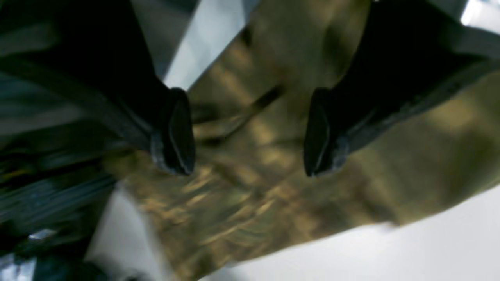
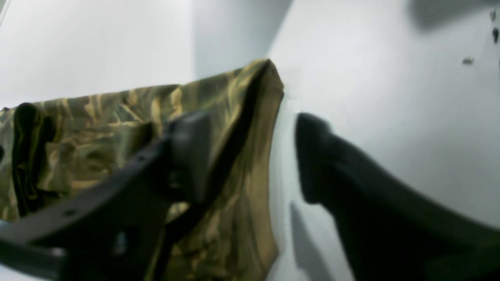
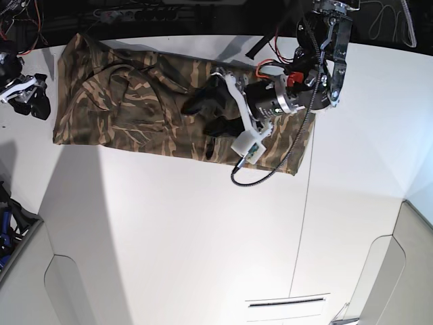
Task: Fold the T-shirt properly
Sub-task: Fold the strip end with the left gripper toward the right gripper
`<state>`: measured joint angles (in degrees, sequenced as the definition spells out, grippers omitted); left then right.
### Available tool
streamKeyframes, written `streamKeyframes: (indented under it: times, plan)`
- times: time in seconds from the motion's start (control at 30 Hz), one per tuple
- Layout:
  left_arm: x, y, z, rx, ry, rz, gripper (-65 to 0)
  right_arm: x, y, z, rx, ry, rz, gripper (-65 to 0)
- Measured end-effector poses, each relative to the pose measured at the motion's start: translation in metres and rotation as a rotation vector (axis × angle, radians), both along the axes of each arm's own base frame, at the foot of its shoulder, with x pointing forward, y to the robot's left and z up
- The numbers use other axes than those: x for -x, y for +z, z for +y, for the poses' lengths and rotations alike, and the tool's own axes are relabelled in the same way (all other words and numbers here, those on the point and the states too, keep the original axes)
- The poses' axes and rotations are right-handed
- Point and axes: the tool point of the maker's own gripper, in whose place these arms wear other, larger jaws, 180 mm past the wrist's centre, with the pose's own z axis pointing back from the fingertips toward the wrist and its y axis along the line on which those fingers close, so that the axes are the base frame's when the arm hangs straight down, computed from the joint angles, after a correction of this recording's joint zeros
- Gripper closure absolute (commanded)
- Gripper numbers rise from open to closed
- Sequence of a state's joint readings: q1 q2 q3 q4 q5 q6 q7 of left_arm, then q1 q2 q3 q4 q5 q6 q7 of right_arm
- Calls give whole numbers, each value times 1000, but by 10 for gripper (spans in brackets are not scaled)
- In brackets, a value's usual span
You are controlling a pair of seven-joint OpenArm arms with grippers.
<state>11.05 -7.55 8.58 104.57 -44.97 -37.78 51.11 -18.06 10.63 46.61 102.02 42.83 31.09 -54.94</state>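
The camouflage T-shirt lies flattened along the far edge of the white table, folded to a long band. My left gripper hovers over the shirt's middle. In the blurred left wrist view it is open and empty, with the fabric under both fingers. My right gripper is at the shirt's left end. In the right wrist view it is open and straddles the shirt's edge, with one finger over the cloth and the other over bare table. The collar and label are hidden.
Cables and dark equipment line the far table edge. The left arm's body and a looping cable hang over the shirt's right part. A seam runs down the table. Grey panels sit at the near corners.
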Motion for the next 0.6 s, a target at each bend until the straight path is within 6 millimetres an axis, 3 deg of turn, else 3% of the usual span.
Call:
streamKeyframes:
  times: [0.2, 0.33, 0.6]
  plan:
    - [8, 5, -14, 43, -39, 11, -461, 19, -47, -8, -112, -78, 92, -369]
    - [8, 5, -14, 42, -39, 12, -461, 22, -58, 1, -182, -73, 100, -369]
    - [11, 2, -14, 29, -50, 22, -461, 5, -64, 54, -248, 71, 91, -369]
